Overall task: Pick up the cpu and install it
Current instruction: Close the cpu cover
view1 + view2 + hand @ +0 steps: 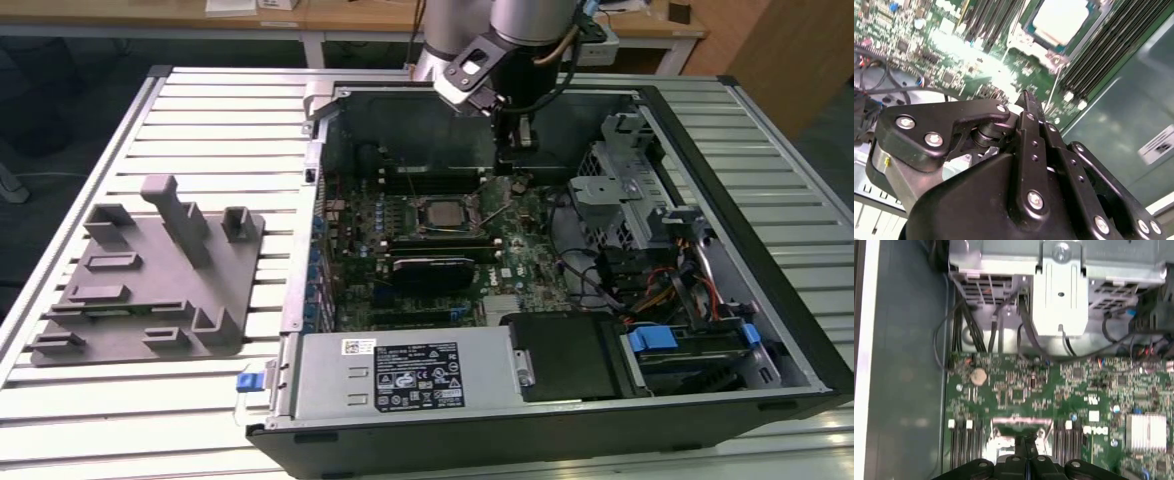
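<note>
Nearest in the exterior view, a boxy silver metal power supply [400,372] sits inside the open black case [534,445] on the ribbed white bench [200,110]. Beyond it the cpu [441,213], a flat square with a pale metal top, lies in its socket on the green motherboard [514,270]. Just past the socket hangs the black end effector [513,172], its slim fingers [1031,130] clenched together on nothing.

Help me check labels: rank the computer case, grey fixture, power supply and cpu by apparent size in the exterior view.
Largest to smallest:
1. computer case
2. grey fixture
3. power supply
4. cpu
The middle two look fairly close.
</note>
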You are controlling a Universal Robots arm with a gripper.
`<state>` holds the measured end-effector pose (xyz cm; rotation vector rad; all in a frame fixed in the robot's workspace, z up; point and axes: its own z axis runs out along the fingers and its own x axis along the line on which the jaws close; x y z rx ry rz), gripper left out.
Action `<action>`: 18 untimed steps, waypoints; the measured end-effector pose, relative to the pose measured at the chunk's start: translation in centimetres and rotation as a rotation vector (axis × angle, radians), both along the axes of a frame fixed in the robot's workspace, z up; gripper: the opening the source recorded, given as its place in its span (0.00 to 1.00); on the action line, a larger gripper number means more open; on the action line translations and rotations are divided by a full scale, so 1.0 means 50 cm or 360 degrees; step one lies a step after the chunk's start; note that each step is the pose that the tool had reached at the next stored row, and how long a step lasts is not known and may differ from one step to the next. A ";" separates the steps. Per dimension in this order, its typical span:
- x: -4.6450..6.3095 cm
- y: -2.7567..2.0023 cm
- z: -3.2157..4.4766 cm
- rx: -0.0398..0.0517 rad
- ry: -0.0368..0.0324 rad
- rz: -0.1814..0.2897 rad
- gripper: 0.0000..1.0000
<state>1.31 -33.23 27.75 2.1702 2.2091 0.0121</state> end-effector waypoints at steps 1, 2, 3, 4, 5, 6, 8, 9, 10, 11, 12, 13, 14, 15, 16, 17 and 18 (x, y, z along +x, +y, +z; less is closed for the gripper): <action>0.006 0.0000 0.000 0.0000 0.0000 0.0000 0.11; 0.011 0.0000 0.000 0.0000 0.0000 0.0000 0.11; 0.015 0.0001 -0.001 0.0000 0.0000 0.0000 0.11; 0.019 0.0001 -0.001 0.0000 0.0001 0.0000 0.11; 0.022 0.0001 -0.001 0.0000 0.0001 0.0000 0.11; 0.026 0.0001 -0.001 0.0001 0.0001 0.0000 0.11; 0.035 0.0000 -0.001 0.0000 0.0001 0.0000 0.11; 0.039 0.0001 -0.001 0.0000 0.0001 0.0000 0.11; 0.043 0.0001 -0.002 0.0000 0.0002 0.0000 0.11; 0.047 0.0001 -0.002 0.0000 0.0002 0.0000 0.11; 0.049 0.0000 -0.003 0.0000 0.0002 0.0000 0.11; 0.051 0.0001 -0.004 0.0000 0.0002 0.0000 0.11; 0.052 0.0001 -0.006 0.0000 0.0002 0.0000 0.11; 0.053 0.0001 -0.009 0.0000 0.0002 0.0000 0.11; 0.054 0.0001 -0.012 0.0000 0.0002 0.0000 0.11; 0.054 0.0001 -0.015 0.0000 0.0002 0.0000 0.11; 0.055 0.0000 -0.018 0.0000 0.0002 0.0000 0.11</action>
